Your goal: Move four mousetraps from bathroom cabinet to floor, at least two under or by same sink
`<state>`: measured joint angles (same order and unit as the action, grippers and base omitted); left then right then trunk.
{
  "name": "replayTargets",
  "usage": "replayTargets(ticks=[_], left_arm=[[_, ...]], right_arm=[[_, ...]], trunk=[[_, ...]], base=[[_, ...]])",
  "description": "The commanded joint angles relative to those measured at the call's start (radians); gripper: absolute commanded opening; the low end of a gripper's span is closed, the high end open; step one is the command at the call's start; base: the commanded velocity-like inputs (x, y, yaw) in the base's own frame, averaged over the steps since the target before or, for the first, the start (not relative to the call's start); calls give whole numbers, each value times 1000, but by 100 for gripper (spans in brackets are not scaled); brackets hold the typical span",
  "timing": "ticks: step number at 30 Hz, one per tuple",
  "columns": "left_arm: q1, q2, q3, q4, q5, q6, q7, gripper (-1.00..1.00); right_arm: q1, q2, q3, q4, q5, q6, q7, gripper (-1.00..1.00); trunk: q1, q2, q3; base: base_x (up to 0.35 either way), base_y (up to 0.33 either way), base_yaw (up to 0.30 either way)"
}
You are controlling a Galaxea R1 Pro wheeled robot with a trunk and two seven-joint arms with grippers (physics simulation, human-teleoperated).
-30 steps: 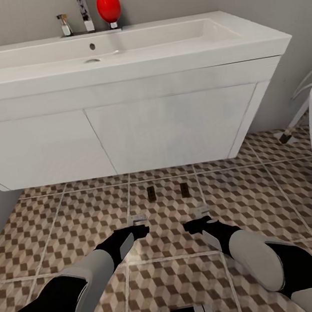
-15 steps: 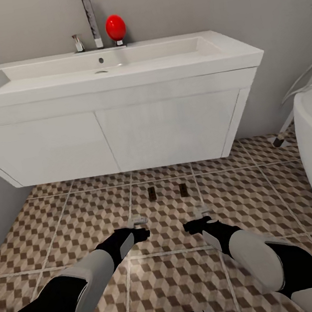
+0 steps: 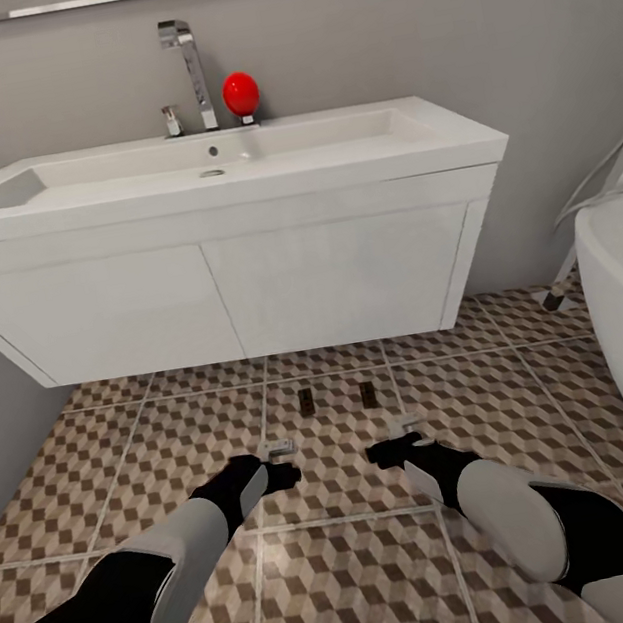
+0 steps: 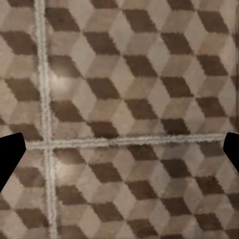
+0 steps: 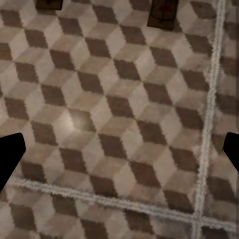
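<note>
2 mousetraps (image 3: 306, 402) (image 3: 368, 394) lie flat on the bathroom floor (image 3: 152, 450), side by side but apart, just in front of the sink (image 3: 217, 170). The left tool (image 3: 281, 463) and right tool (image 3: 399, 439) hang low over the tiles near them, both spread wide and holding nothing.

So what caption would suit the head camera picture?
Two mousetraps lie on the patterned floor before the sink, both grippers empty.
</note>
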<state>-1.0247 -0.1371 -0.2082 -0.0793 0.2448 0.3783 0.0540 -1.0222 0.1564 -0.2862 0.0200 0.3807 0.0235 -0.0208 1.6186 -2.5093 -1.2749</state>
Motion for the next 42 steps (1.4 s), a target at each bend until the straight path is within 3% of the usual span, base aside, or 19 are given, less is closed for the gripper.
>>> replayTargets(ticks=[1, 31, 42], left_arm=[[0, 0, -7, -2, 11, 6, 6, 100], [0, -1, -7, -2, 10, 10, 6, 100], [0, -1, -8, -2, 10, 14, 6, 100]], right_arm=[[-1, 0, -8, 1, 10, 2, -2, 100], [-1, 0, -8, 2, 10, 3, -3, 100], [-1, 0, -7, 4, 12, 3, -4, 100]], trunk=[[-1, 0, 3], [-14, 7, 119], [-22, 16, 161]], base=[[0, 0, 0], [0, 0, 0], [-96, -107, 0]])
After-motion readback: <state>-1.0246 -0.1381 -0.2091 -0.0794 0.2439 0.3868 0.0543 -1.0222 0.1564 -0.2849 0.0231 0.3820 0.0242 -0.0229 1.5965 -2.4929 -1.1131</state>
